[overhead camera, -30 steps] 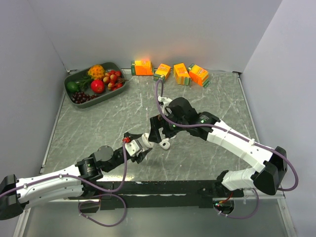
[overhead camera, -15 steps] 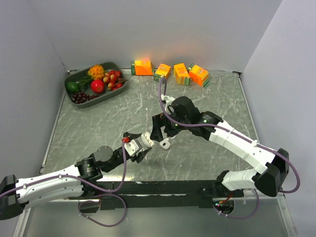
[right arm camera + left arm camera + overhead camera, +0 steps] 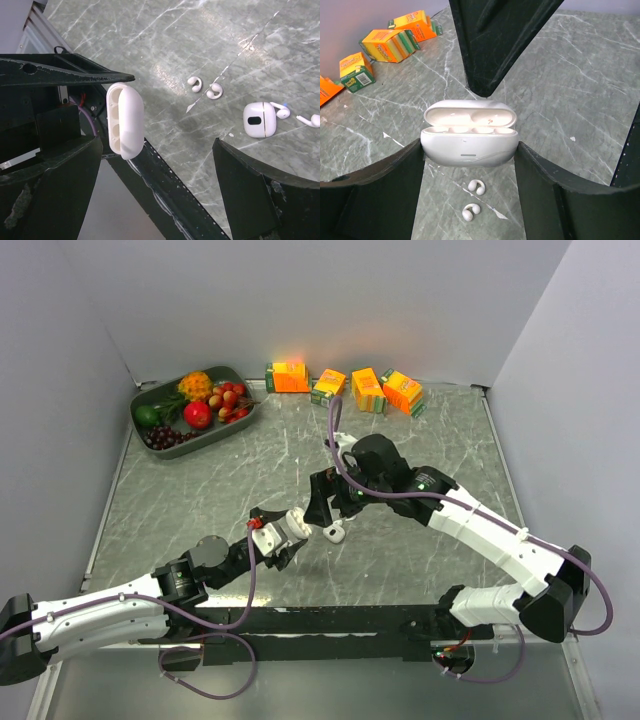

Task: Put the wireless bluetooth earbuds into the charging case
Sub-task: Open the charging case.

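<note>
Lying loose on the grey, white-veined marble-patterned table (image 3: pixel 580 75), two tiny white curved plastic earbuds (image 3: pixel 476 186) are seen at the lower centre of the left wrist view. They are set one above the other, close but apart, and each is shaped like a small open hook.

Just above them, a smooth, glossy white oval charging case (image 3: pixel 468 147) is clamped at its two ends by the left gripper (image 3: pixel 470 155), whose broad matte black fingers are pressed against it. The lid is hinged open and rounded hollows are shown inside.

The right gripper (image 3: pixel 157 145) is spread wide, and nothing is held between its scuffed black fingers. In its wrist view the open case is seen edge-on at centre left and the two hooked earbuds at upper centre. At the right of that view, one small white rounded second case (image 3: pixel 260 120) is seen on the table, with two white stemmed earbuds (image 3: pixel 281 111) just beside it.

In the top view, four orange rectangular cartons (image 3: pixel 367 390) are counted along the upper edge of the table. One grey oval tray (image 3: pixel 215 437) filled with mixed fruit is placed at the upper left.
</note>
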Motion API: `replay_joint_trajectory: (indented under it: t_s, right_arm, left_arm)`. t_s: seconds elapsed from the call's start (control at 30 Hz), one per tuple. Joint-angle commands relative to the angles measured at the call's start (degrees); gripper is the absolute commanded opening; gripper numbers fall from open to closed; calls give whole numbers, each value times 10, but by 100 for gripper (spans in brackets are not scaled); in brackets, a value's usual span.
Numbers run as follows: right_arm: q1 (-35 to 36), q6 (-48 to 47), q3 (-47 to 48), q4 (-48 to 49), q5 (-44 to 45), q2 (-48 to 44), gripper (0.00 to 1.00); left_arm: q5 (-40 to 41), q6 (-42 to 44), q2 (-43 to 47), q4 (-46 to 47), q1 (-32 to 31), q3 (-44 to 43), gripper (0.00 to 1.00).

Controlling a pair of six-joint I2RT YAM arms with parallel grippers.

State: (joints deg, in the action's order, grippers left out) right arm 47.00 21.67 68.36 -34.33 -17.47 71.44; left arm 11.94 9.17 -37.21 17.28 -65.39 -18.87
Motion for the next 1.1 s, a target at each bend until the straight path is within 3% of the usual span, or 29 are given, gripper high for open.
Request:
replay_joint_trajectory:
  t_s: [0.0, 1.07]
  right_arm:
    - [2, 5, 22, 8, -17, 5, 100]
    - [-5, 12, -9, -8, 14, 8, 100]
  left_arm:
    - [6, -8, 3, 28, -4, -11, 1]
    - [4, -15, 39, 20, -9, -12, 1]
